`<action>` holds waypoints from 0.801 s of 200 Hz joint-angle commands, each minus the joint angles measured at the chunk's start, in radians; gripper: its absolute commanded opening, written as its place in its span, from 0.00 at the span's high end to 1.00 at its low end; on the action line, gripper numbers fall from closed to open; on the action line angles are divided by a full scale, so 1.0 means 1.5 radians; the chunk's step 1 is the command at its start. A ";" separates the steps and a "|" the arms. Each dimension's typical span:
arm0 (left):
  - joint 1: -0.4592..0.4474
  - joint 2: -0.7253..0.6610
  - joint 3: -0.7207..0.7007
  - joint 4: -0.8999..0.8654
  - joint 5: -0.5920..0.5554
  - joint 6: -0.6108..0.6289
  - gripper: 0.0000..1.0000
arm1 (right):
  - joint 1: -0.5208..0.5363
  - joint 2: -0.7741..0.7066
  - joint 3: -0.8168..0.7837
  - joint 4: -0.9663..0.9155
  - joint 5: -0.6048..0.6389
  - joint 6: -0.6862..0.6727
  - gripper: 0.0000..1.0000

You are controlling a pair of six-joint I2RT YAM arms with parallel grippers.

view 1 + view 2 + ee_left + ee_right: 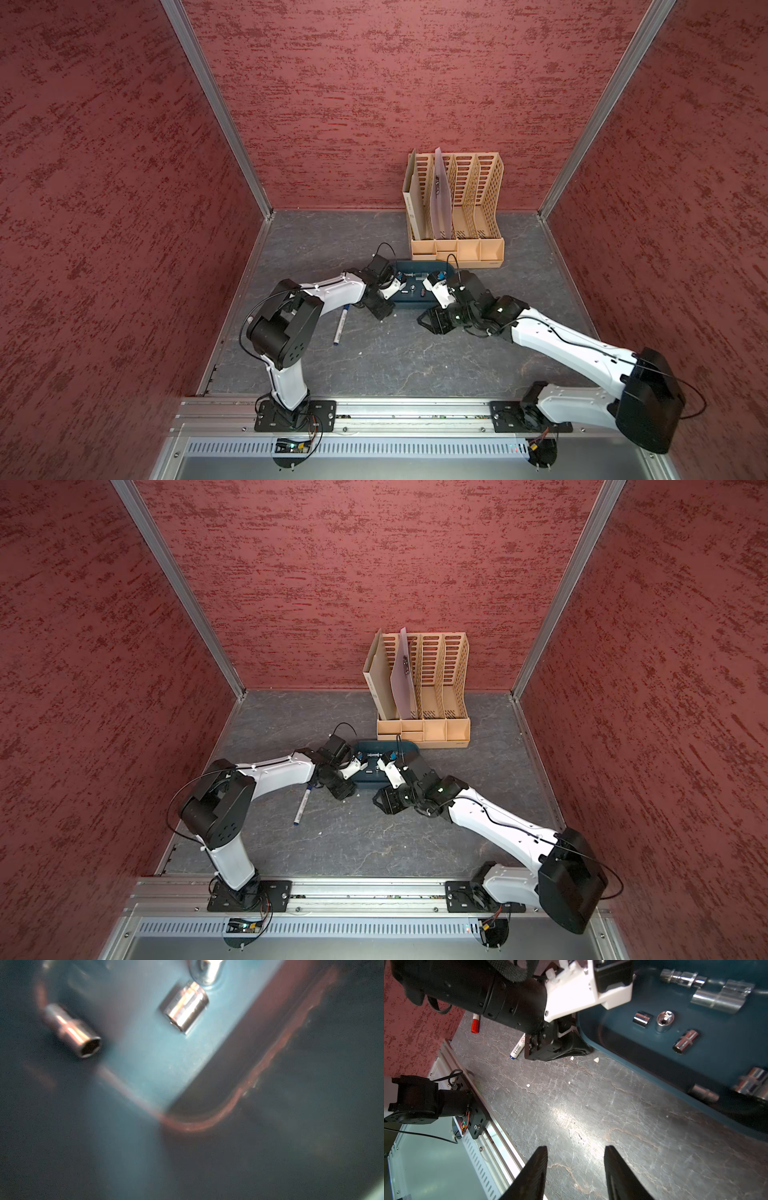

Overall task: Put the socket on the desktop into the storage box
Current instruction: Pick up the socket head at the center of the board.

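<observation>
The storage box (415, 307) (370, 785), a shallow dark teal tub, sits mid-desk in both top views. Several chrome sockets lie inside it, among them a short one (187, 1006), a slim one (76, 1030) and another (685, 1041). Every socket I see lies in the box. My left gripper (380, 309) (571, 1049) is low at the box's front left corner. Its jaws are dark and blurred in the left wrist view. My right gripper (576, 1148) (430, 324) hangs over bare desktop in front of the box, open, with nothing between its fingers.
A tan perforated file rack (457, 208) stands just behind the box. A blue-tipped marker (340, 324) (518, 1047) lies on the desk under the left arm, and a red marker (475, 1023) beyond it. Small white crumbs (596, 1060) dot the desk.
</observation>
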 commanded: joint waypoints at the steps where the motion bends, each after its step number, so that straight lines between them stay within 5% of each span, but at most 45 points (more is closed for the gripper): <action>1: -0.009 0.019 0.018 -0.010 -0.009 0.012 0.53 | 0.005 0.000 0.011 -0.001 0.017 0.003 0.51; 75: -0.019 0.021 0.012 -0.025 -0.024 -0.004 0.80 | 0.005 -0.009 0.006 -0.004 0.035 0.004 0.51; 160: -0.021 -0.064 -0.002 -0.080 -0.035 -0.056 0.86 | 0.005 -0.010 0.006 0.005 0.027 0.008 0.51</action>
